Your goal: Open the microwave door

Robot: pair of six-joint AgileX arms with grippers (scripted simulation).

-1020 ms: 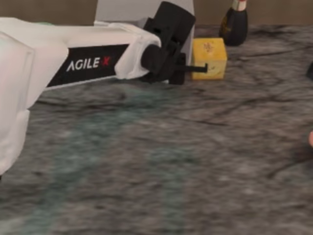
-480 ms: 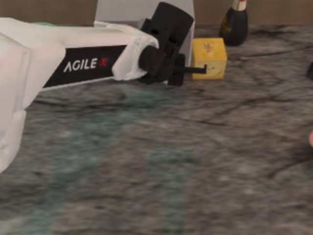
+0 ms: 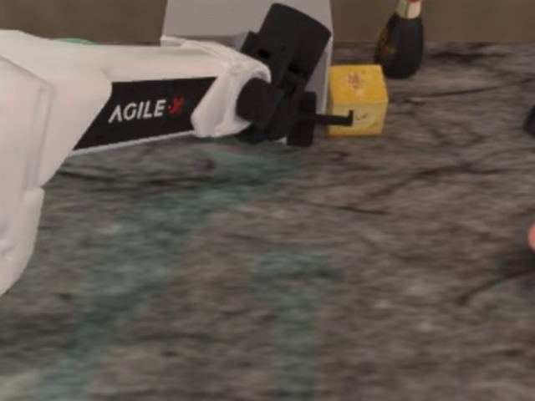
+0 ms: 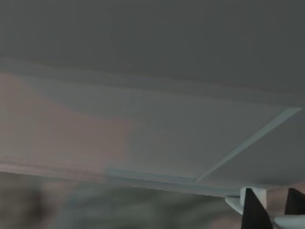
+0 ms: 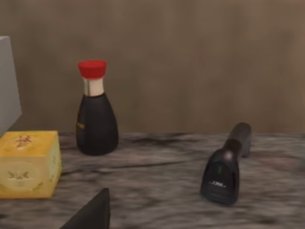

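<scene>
The silver-grey microwave [image 3: 209, 18] stands at the table's far edge, left of centre, and my left arm covers most of it. My left gripper [image 3: 322, 119] is at the microwave's front right corner, with one dark finger pointing toward the yellow cube. Up close, the microwave door [image 4: 157, 129] fills the left wrist view as a light-grey panel under a darker grey area. My left gripper [image 4: 274, 210] is open there, with a small white piece of the microwave just behind its fingertips [image 4: 252, 212]. My right gripper [image 5: 95, 217] stays parked off the table's right side.
A yellow cube [image 3: 358, 98] sits just right of the microwave, close to the left gripper. A dark soy-sauce bottle [image 3: 401, 42] with a red cap [image 5: 92, 68] stands behind it. A black handheld scanner [image 5: 224, 171] lies at the far right.
Over the first half second my left arm drew slightly left and in toward the microwave. Since then nothing has visibly moved.
</scene>
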